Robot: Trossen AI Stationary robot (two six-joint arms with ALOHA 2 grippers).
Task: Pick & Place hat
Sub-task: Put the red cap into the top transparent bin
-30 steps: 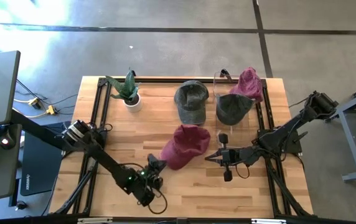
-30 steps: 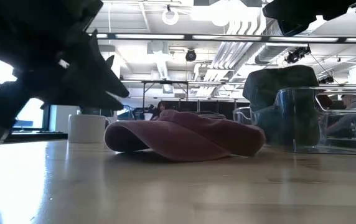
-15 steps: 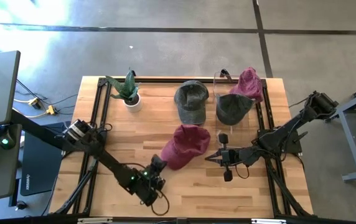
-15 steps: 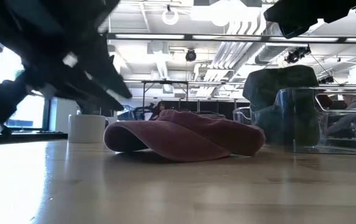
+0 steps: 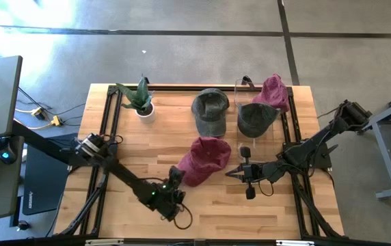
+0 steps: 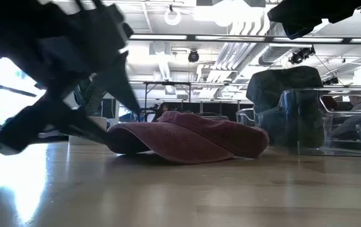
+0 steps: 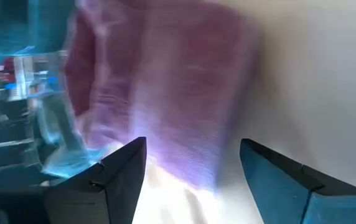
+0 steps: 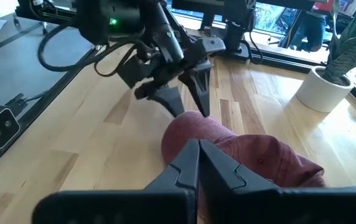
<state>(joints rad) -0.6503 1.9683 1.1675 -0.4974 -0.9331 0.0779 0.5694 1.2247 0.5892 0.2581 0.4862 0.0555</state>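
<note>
A maroon hat lies crown-up on the wooden table, its brim resting on the wood toward the near left. My left gripper is open and low at that brim end. In the left wrist view the brim fills the space just ahead of its two fingers. My right gripper hovers shut just right of the hat, and in its own view it points over the crown at my left gripper. My left gripper stands open at the hat's brim edge, coming slanted downward from the table's near-left side with one finger above the brim and one low beside it. Whether either finger touches the brim I cannot tell.
A potted plant stands at the far left. A grey cap lies at the far middle. A clear stand at the far right carries a dark grey cap and another maroon cap. Bare wood lies along the near edge.
My left gripper has moved a little toward the hat's brim and dropped lower, and its fingers have opened wide. The hat has stayed where it was.
</note>
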